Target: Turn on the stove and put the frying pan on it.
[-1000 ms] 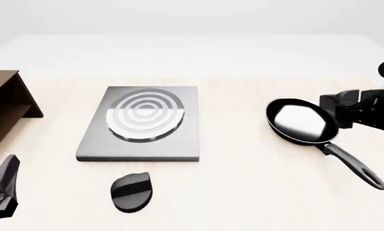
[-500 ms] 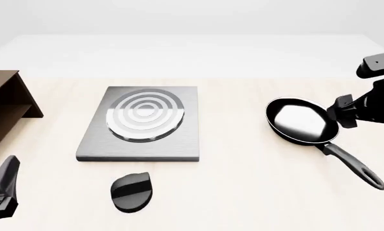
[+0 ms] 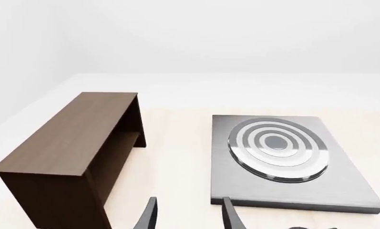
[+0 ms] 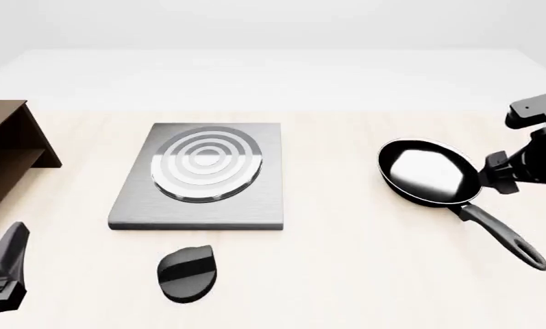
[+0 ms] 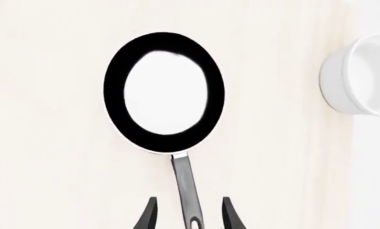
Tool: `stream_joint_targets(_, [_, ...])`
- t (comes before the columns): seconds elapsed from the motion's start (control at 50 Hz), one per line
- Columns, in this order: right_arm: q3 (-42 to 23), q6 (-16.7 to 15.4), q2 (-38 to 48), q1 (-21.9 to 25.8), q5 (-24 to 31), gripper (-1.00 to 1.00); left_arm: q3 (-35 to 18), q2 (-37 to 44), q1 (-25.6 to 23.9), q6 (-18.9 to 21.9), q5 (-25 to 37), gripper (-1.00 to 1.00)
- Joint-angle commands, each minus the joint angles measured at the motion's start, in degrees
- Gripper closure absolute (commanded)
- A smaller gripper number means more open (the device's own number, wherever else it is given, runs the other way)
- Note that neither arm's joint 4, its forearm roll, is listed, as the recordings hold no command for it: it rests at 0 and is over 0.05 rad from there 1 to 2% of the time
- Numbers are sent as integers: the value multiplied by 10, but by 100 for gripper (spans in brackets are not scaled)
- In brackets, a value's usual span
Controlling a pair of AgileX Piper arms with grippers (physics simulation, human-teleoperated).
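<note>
Tabletop [image 4: 346, 274] of pale wood grain spreads across the front view, with wide bare room between the stove and the frying pan and along the far edge. Next in size, a brown wooden shelf [image 3: 75, 148] stands at the left edge of the table, well apart from the stove, its open side turned toward the slab. The stove [image 4: 199, 177], a flat square grey metal slab with concentric silver burner rings, lies left of centre with nothing on it. The frying pan [image 4: 430, 173] sits on the table well to the right of the stove, its glossy inside up, its long black handle [image 4: 499, 234] running toward the near right edge and ending in a loop. A white round bowl-like dish [image 5: 361, 78] shows at the border of the right wrist view, near the pan but apart from it. The black oval knob [image 4: 188, 273] lies just in front of the stove's near edge, not touching it.

The right gripper [image 5: 186, 217] hovers over the handle, its 2 fingers spread to either side of it and not clamped. The left gripper [image 3: 186, 217] has its fingers apart too, holding nothing, low at the near left corner. No writing or brand mark can be read anywhere.
</note>
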Motion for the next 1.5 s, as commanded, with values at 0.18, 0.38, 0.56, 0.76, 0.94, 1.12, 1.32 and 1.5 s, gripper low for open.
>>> stream_joint_targets(0.18, [-1,-29,64,-21,-23,-100,0,0,-3,-1,-1,-100])
stream_joint_targets(0.38, [9,-25,93,-18,-49,-100,0,0,-3,-1,0,-100])
stream_joint_targets(0.56, [24,-32,120,-19,-75,-100,0,0,-3,-1,0,-100])
stream_joint_targets(0.76, [36,-35,139,-26,-92,-100,0,0,-4,-1,0,-100])
stream_joint_targets(0.94, [44,-39,157,-34,-106,-100,0,0,-4,-2,0,-100])
stream_joint_targets(1.12, [47,-35,177,-32,-118,-100,0,0,-3,-2,-1,-100])
stream_joint_targets(1.32, [53,-40,189,-39,-123,-100,0,0,-3,-2,-1,-100])
stream_joint_targets(1.5, [56,-45,199,-48,-130,-100,0,0,-3,-1,-2,-100])
